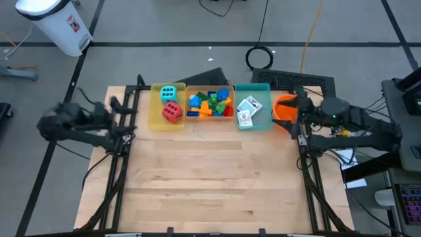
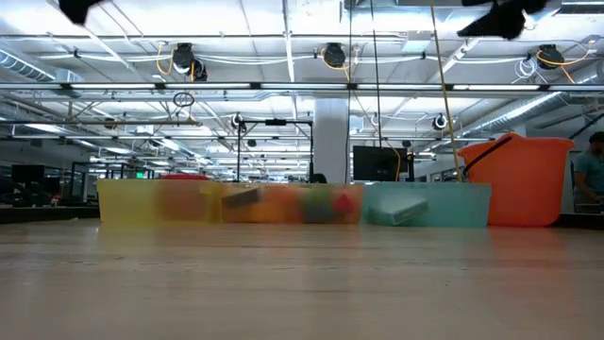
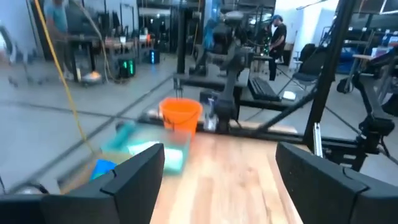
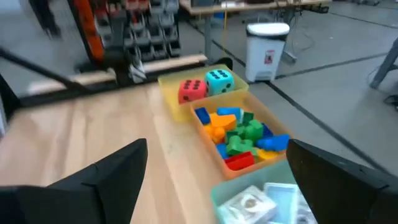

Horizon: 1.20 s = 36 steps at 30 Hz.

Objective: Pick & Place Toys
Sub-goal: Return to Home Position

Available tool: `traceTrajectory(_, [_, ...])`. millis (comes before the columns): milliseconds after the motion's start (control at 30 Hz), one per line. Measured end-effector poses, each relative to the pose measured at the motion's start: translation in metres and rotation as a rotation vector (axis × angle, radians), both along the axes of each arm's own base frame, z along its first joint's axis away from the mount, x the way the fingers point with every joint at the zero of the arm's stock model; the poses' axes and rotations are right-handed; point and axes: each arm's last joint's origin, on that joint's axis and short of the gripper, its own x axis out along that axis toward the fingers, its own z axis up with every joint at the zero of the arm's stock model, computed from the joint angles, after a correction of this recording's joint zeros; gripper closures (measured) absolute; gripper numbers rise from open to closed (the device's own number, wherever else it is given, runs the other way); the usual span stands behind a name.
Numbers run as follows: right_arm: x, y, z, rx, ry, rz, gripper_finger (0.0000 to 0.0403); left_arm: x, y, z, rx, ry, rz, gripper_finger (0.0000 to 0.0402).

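looking finished: dice [image 1: 172, 112], bricks [image 1: 210, 103] and cards [image 1: 248, 108] sit in the trays [image 1: 252, 86] at the back of the worktop [image 1: 210, 178]; left tool [image 3: 219, 155] and right tool [image 4: 217, 149] hang open, empty, out at the sides.

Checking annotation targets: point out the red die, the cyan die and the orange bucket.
red die [image 1: 172, 112], high view, its top face.
cyan die [image 1: 168, 93], high view, its top face.
orange bucket [image 2: 519, 189], low view, its front wall.

left pincer [image 3: 221, 152] fingers spread | right pincer [image 4: 216, 148] fingers spread | both raised
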Motion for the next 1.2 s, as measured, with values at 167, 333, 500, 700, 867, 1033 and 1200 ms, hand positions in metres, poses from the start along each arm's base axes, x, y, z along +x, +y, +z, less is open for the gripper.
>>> traceTrajectory(167, [-0.010,0.002,-0.048,0.076,-0.175,-0.015,0.0046,0.032,-0.005,-0.067,-0.032,-0.013,-0.001,0.0094])
traceTrajectory(333, [0.001,0.001,-0.092,0.069,-0.308,-0.009,0.0046,0.054,-0.009,-0.116,-0.029,-0.004,0.002,0.0088])
traceTrajectory(500, [0.009,0.000,-0.120,0.070,-0.297,0.016,0.0046,0.064,-0.010,-0.147,-0.040,-0.037,0.029,0.0079])
traceTrajectory(700, [0.015,0.000,-0.150,0.089,-0.316,0.014,0.0046,0.067,-0.010,-0.165,-0.039,-0.018,0.028,0.0078])
traceTrajectory(867, [0.016,-0.001,-0.181,0.077,-0.327,0.016,0.0046,0.067,-0.010,-0.172,-0.035,0.004,0.029,0.0077])
traceTrajectory(1033, [0.013,0.000,-0.178,0.026,-0.343,0.032,0.0046,0.067,-0.010,-0.169,-0.030,-0.020,0.032,0.0077])
traceTrajectory(1200, [0.002,0.002,-0.177,-0.069,-0.346,0.061,0.0046,0.067,-0.010,-0.169,-0.040,-0.026,0.037,0.0078])
